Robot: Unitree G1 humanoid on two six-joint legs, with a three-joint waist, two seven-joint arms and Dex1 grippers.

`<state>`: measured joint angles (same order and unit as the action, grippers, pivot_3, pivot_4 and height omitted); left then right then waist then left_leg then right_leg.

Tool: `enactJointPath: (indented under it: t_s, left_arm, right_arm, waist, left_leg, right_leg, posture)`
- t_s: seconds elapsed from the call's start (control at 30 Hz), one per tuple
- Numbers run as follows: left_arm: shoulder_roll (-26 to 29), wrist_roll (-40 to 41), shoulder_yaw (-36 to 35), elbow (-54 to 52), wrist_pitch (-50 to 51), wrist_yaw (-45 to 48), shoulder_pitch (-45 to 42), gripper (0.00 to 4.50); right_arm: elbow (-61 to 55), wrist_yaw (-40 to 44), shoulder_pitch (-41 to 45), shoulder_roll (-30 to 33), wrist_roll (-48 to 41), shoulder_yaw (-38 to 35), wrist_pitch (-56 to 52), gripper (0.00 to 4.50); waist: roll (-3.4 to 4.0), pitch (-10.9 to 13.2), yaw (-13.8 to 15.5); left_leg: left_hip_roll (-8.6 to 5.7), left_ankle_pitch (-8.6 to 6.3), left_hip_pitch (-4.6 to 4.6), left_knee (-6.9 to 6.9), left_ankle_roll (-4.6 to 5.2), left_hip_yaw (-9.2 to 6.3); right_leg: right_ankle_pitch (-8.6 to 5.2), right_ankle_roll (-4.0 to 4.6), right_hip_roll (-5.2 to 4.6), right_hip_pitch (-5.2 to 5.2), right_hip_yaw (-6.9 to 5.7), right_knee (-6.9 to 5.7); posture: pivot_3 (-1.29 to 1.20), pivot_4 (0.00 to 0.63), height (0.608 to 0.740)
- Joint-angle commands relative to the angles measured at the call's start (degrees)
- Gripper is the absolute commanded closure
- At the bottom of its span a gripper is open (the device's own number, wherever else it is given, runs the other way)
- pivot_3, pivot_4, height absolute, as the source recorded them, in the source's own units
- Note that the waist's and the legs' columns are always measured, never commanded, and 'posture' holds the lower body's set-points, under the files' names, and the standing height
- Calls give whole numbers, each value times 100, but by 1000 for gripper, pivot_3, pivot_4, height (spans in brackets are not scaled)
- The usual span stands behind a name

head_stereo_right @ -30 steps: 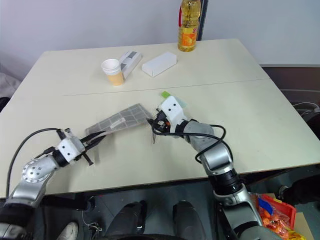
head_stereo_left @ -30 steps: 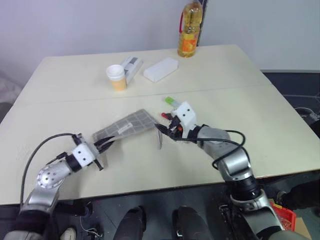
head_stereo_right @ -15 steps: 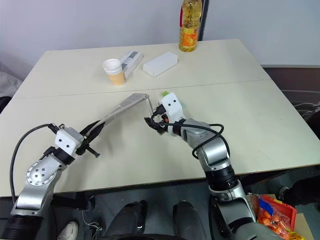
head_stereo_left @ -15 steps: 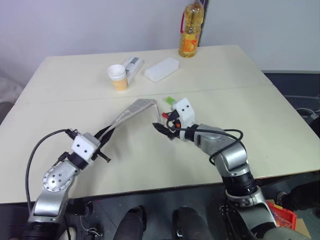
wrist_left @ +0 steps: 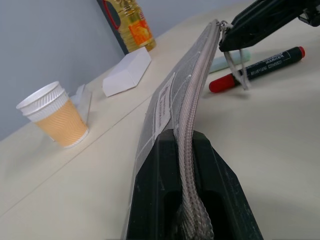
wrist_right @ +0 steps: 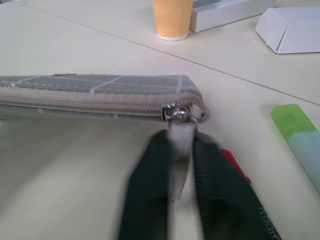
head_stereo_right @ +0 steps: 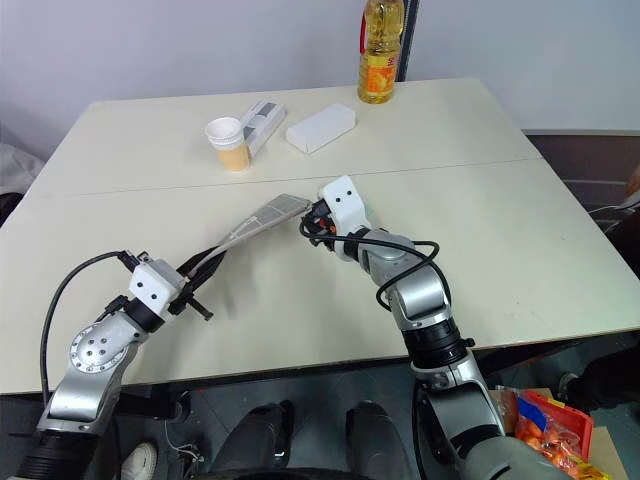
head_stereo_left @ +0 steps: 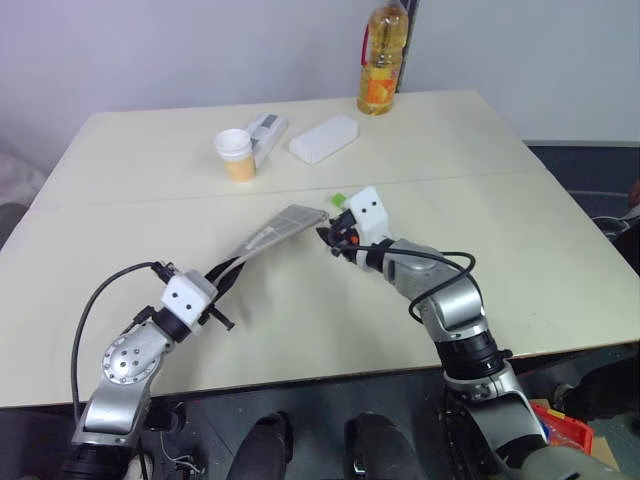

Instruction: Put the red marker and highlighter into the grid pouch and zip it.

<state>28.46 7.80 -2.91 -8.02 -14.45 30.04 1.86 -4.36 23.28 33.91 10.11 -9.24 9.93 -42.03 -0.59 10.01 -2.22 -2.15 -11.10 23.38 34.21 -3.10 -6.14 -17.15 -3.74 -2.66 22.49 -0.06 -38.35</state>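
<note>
- Left gripper (wrist_left: pixel 187 165) is clamping the near-left end of the grid pouch (head_stereo_left: pixel 268 236), fingers pressed on both faces, zipper edge facing up.
- Pouch is held up above the table (head_stereo_left: pixel 130 160), spanning between the two grippers, tilted up toward the far right.
- Right gripper (wrist_right: pixel 181 165) is closing on the pull cord (wrist_right: pixel 179 150) at the pouch's far-right end, fingers still slightly open around it, right at the zipper slider (wrist_right: pixel 176 114).
- Red marker (wrist_left: pixel 257 68) is lying on the table just beside the right gripper, outside the pouch.
- Highlighter (wrist_right: pixel 299 137) is sitting on the table just beyond the marker, green cap pointing far.
- Paper cup (head_stereo_left: pixel 235 154), white box (head_stereo_left: pixel 323 138) and oil bottle (head_stereo_left: pixel 380 58) are standing at the far side.
</note>
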Motion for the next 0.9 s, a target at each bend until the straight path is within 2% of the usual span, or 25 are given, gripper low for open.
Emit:
enactJointPath:
  t_s: [0.03, 0.2, 0.5, 0.7, 0.87, 0.9]
  left_arm:
    - [-48, -62, 35, -258, -38, -6, -82, 4500]
    - [-203, -205, 161, -227, 178, -106, -108, 4500]
    - [-779, -575, 520, -283, 593, -523, -336, 4500]
    - [-1103, -647, 597, -291, 1003, -774, -730, 4500]
    - [-1247, -772, 655, -371, 1240, -949, -879, 4500]
    - [-1278, -778, 623, -400, 1306, -1005, -900, 4500]
  right_arm:
    - [-282, 96, 122, 46, 88, 214, 103, 4438]
    - [-616, 547, 89, 374, 334, 912, 300, 4438]
    - [-838, 1152, 388, 266, 447, 1726, 442, 4438]
    - [-717, 1381, 654, 132, 619, 2105, 579, 4438]
    - [-652, 1473, 730, 56, 718, 2132, 672, 4438]
    - [-667, 1503, 720, 63, 695, 2076, 639, 4192]
  waist:
    - [0, 0, 0]
    - [1, 0, 1]
    - [0, 0, 4]
    - [-1, 0, 17]
    - [-1, 0, 24]
    - [-2, -1, 21]
  left_leg:
    - [0, 0, 0, 0, 0, 0]
    - [0, 0, 0, 0, 0, 0]
    - [0, 0, 0, 0, 0, -2]
    - [-1, 0, 0, 1, 0, -4]
    - [-1, 0, 0, 2, 0, -4]
    - [-1, 0, 1, 1, 0, -3]
  right_leg:
    - [0, 0, 0, 0, 0, 0]
    - [0, 0, 0, 0, 0, 1]
    - [0, 0, 1, -2, -2, 3]
    - [0, -1, 1, -3, -3, 4]
    - [0, -1, 2, -4, -4, 5]
    - [0, -1, 1, -3, -4, 5]
  posture:
    - [0, 150, 740]
    - [0, 150, 740]
    - [0, 150, 740]
    - [0, 150, 740]
    - [0, 150, 740]
    - [0, 150, 740]
